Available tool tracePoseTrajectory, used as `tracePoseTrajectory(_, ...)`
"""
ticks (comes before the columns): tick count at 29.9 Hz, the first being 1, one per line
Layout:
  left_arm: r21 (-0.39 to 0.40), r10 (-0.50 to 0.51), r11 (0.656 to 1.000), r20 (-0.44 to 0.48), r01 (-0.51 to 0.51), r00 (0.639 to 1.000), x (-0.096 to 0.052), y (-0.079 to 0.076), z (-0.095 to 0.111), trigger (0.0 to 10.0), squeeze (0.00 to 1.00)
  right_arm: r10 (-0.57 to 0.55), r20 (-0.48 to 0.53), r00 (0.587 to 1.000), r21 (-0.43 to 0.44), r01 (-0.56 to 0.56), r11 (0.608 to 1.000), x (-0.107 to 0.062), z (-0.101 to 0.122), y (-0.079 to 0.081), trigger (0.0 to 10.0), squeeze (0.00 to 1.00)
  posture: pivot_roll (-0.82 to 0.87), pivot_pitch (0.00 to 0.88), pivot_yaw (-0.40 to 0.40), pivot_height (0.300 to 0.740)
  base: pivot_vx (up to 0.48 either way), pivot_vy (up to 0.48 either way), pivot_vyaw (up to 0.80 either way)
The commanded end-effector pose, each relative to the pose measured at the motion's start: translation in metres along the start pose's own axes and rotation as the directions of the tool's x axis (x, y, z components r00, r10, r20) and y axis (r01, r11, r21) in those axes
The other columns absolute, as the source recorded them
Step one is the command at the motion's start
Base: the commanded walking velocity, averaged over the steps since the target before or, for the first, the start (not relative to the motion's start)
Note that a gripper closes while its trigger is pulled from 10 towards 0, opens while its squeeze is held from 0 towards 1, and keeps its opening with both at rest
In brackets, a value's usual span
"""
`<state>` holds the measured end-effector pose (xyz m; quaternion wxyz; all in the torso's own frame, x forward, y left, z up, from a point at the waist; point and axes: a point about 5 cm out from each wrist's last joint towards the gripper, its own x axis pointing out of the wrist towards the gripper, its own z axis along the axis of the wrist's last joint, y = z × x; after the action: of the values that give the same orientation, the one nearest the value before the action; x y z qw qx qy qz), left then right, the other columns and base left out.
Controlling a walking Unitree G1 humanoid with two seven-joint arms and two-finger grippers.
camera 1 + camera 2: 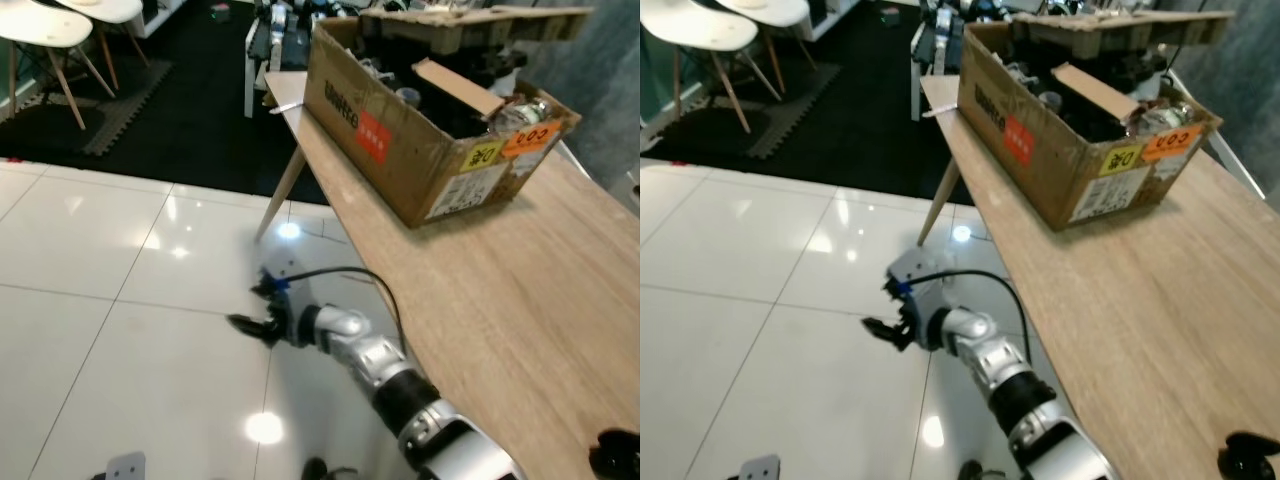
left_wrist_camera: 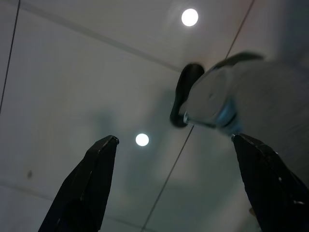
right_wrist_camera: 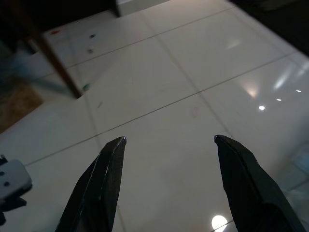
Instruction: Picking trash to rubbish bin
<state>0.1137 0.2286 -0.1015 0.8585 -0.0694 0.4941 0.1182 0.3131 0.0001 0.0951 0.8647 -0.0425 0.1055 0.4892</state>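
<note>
My right arm reaches forward and to the left, high over the white tiled floor (image 1: 120, 300), beside the wooden table (image 1: 500, 300). Its gripper (image 1: 255, 310) is open, and in the right wrist view the gripper (image 3: 170, 138) has only bare tile between its fingers. My left gripper (image 2: 174, 140) hangs open over the glossy floor with nothing in it. Past its fingers, my silver leg with its black foot is visible. A small grey part (image 1: 125, 465) sits at the bottom left edge, seemingly on my left arm.
An open cardboard box (image 1: 400, 150) full of odds and ends stands on the table's far end. A slanted table leg (image 1: 285, 185) meets the floor ahead. White chairs (image 1: 60, 40) stand on a dark mat at the back left. A black object (image 1: 615, 452) lies on the table's near right.
</note>
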Motion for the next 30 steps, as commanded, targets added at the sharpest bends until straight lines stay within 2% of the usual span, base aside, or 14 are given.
tracePoseTrajectory(1, 0.007, -0.005, 1.000, -0.041, 0.005, 0.999, -0.002, -0.001, -0.012, 10.0, 0.00, -0.028, -0.064, 0.998, 0.000, 0.028, 1.000, -0.007, -0.017, -0.006, 10.0, 0.00, 0.28, 0.118, -0.085, 0.740, -0.334, 0.000, 0.00)
tracePoseTrajectory(3, 0.007, -0.004, 1.000, -0.040, 0.004, 0.999, -0.002, 0.000, -0.011, 10.0, 0.00, -0.035, -0.095, 0.995, 0.014, 0.036, 0.999, -0.009, -0.027, -0.006, 10.0, 0.00, 0.28, 0.118, -0.085, 0.740, -0.330, 0.000, 0.00)
tracePoseTrajectory(10, 0.008, 0.003, 1.000, -0.033, -0.003, 0.999, -0.002, 0.001, -0.011, 10.0, 0.00, -0.043, -0.168, 0.985, 0.030, 0.048, 0.998, -0.016, -0.048, -0.006, 10.0, 0.00, 0.28, 0.122, -0.085, 0.740, -0.139, 0.000, 0.79)
tracePoseTrajectory(14, 0.022, 0.009, 1.000, -0.036, -0.008, 0.999, -0.003, 0.002, -0.012, 10.0, 0.00, -0.077, -0.276, 0.958, 0.018, 0.086, 0.996, -0.025, -0.074, -0.006, 10.0, 0.00, 0.28, 0.124, -0.087, 0.740, 0.000, 0.000, 0.78)
tracePoseTrajectory(16, 0.025, 0.007, 1.000, -0.038, -0.006, 0.999, -0.003, 0.001, -0.013, 10.0, 0.00, -0.110, -0.381, 0.918, 0.022, 0.128, 0.992, -0.039, -0.102, -0.005, 10.0, 0.00, 0.29, 0.124, -0.090, 0.740, 0.000, 0.000, 0.78)
tracePoseTrajectory(17, 0.025, 0.007, 1.000, -0.038, -0.006, 0.999, -0.003, 0.001, -0.013, 10.0, 0.00, -0.110, -0.381, 0.918, 0.022, 0.128, 0.992, -0.039, -0.102, -0.005, 10.0, 0.00, 0.29, 0.124, -0.090, 0.740, 0.000, 0.000, 0.78)
tracePoseTrajectory(19, 0.026, 0.008, 1.000, -0.039, -0.007, 0.999, -0.003, 0.001, -0.014, 10.0, 0.00, -0.139, -0.489, 0.861, 0.010, 0.165, 0.986, -0.057, -0.129, -0.002, 10.0, 0.00, 0.29, 0.124, -0.092, 0.740, 0.000, 0.000, 0.78)
tracePoseTrajectory(21, 0.027, 0.008, 1.000, -0.040, -0.007, 0.999, -0.003, 0.001, -0.015, 10.0, 0.00, -0.152, -0.560, 0.815, -0.005, 0.180, 0.984, -0.071, -0.147, 0.000, 10.0, 0.00, 0.29, 0.126, -0.093, 0.740, 0.000, 0.000, 0.78)
tracePoseTrajectory(22, 0.027, 0.008, 1.000, -0.040, -0.007, 0.999, -0.003, 0.001, -0.015, 10.0, 0.00, -0.152, -0.560, 0.815, -0.005, 0.180, 0.984, -0.071, -0.147, 0.000, 10.0, 0.00, 0.29, 0.126, -0.093, 0.740, 0.000, 0.000, 0.78)
tracePoseTrajectory(25, 0.030, 0.008, 1.000, -0.040, -0.006, 0.999, -0.004, 0.000, -0.016, 10.0, 0.00, -0.159, -0.637, 0.754, -0.003, 0.204, 0.979, -0.090, -0.168, 0.005, 10.0, 0.00, 0.30, 0.127, -0.096, 0.740, 0.000, 0.000, 0.78)
tracePoseTrajectory(26, 0.030, 0.008, 1.000, -0.040, -0.006, 0.999, -0.004, 0.000, -0.016, 10.0, 0.00, -0.159, -0.637, 0.754, -0.003, 0.204, 0.979, -0.090, -0.168, 0.005, 10.0, 0.00, 0.30, 0.127, -0.096, 0.740, 0.000, 0.000, 0.78)
tracePoseTrajectory(28, 0.036, 0.007, 0.999, -0.038, -0.006, 0.999, -0.003, 0.000, -0.016, 10.0, 0.00, -0.170, -0.686, 0.708, -0.011, 0.224, 0.975, -0.103, -0.181, 0.008, 10.0, 0.00, 0.30, 0.127, -0.098, 0.740, 0.000, 0.000, 0.78)
tracePoseTrajectory(29, 0.036, 0.007, 0.999, -0.038, -0.006, 0.999, -0.003, 0.000, -0.016, 10.0, 0.00, -0.170, -0.686, 0.708, -0.011, 0.224, 0.975, -0.103, -0.181, 0.008, 10.0, 0.00, 0.30, 0.127, -0.098, 0.740, 0.000, 0.000, 0.78)
tracePoseTrajectory(30, 0.040, 0.007, 0.999, -0.038, -0.006, 0.999, -0.003, 0.000, -0.016, 10.0, 0.00, -0.176, -0.706, 0.686, -0.018, 0.232, 0.973, -0.109, -0.186, 0.009, 10.0, 0.00, 0.30, 0.124, -0.098, 0.740, 0.000, 0.000, 0.78)
